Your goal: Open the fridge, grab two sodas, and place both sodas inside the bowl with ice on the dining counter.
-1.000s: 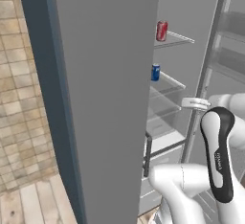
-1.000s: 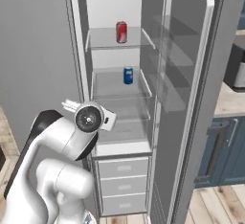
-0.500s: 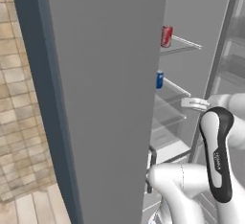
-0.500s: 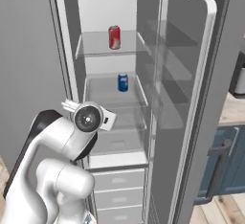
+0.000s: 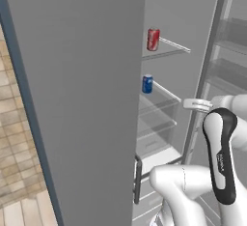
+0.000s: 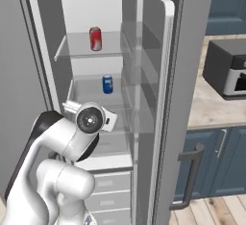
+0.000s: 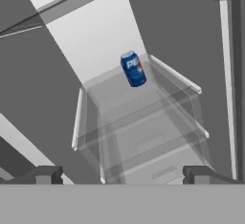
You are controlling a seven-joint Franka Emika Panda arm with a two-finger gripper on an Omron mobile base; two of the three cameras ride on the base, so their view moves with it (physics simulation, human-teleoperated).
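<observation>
1. Claw (image 7: 122,175) comes first despite its size: its two dark tips stand wide apart at the bottom of the hand view with nothing between them, and it points into the fridge toward the blue can.
2. Largest thing is the fridge (image 6: 168,99), tall and grey. Its right-hand door is swung wide open, so the glass shelves and lower drawers inside are exposed. The other door (image 5: 77,99) is closed and blocks much of the left base view.
3. White arm (image 6: 62,137) is raised in front of the open compartment, with the wrist level with the lower shelves.
4. Back desk (image 6: 216,108), beige over dark blue cabinets, sits to the right of the fridge and carries a dark boxy appliance (image 6: 226,68).
5. Red soda (image 6: 95,38) stands upright on the upper glass shelf.
6. Blue soda (image 7: 133,68) stands upright on the shelf below, well apart from the claw tips and roughly centred ahead of them.
7. Progress, as I judge it: opening the fridge is done. Neither can has been picked up, so both grasps, both carries and both placements into the ice bowl on the dining desk remain. The blue can looks like the nearer first target.
</observation>
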